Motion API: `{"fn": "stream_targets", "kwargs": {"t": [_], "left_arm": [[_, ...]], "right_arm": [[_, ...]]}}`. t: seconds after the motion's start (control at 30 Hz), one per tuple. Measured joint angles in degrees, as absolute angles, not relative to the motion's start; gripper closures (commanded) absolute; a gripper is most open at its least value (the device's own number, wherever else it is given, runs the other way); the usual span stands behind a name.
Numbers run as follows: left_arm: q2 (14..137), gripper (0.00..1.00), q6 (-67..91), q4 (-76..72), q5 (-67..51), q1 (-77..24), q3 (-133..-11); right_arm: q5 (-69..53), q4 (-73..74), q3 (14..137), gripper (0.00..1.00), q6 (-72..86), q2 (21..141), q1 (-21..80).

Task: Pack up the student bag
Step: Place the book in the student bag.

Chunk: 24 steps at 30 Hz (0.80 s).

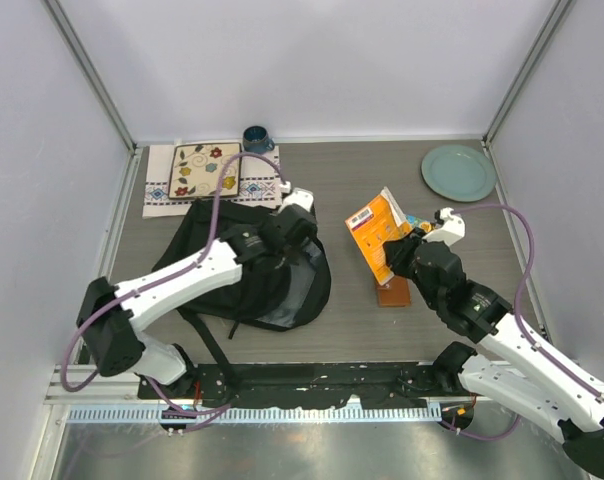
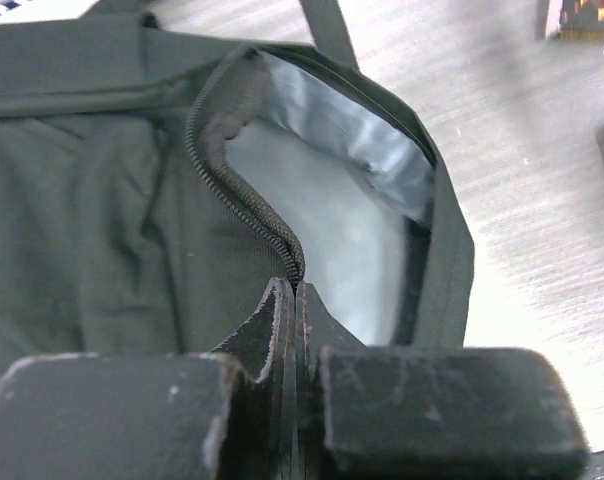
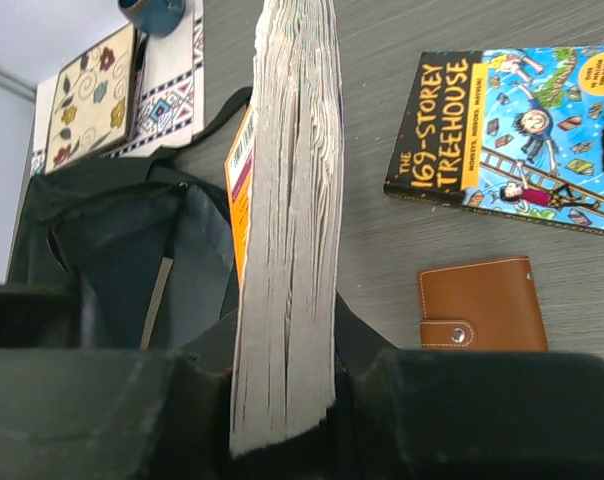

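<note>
Left hand (image 1: pixel 298 224) reaches over the student bag (image 1: pixel 247 275), which lies on the table (image 1: pixel 382 340) in front of the left arm. The right hand (image 1: pixel 400 252) holds an orange book (image 1: pixel 374 232) to the bag's right. From the left wrist, both fingers are pinched together on the bag's zipper edge, with grey lining showing inside. From the right wrist, the fingers clamp the thick book, page edges facing the camera. Beyond it lies another book (image 3: pixel 512 140) reading "THE 169-STOREY TREEHOUSE", and a brown wallet (image 3: pixel 482 305) is near it.

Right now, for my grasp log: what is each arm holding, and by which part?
The left fingers pinch the student bag by its zipper edge; the right fingers clamp an orange-covered book at one end.
</note>
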<state>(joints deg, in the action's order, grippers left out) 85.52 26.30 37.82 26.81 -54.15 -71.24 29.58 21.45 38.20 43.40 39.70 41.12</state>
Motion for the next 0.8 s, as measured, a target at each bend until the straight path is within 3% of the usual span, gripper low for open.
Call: {"fn": "stream_targets", "kwargs": {"t": [0.5,0.8], "left_arm": [[72.0,1.00,26.3,38.4,25.4,-48.2,-71.4],[71.6,1.00,26.6,36.9,24.3,-48.2,-72.9]], "right_arm": [[1.4,22.9,44.6,0.99,41.7,50.4,40.7],[-12.6,4.9,34.9,1.00,53.8,55.1,40.7]]}}
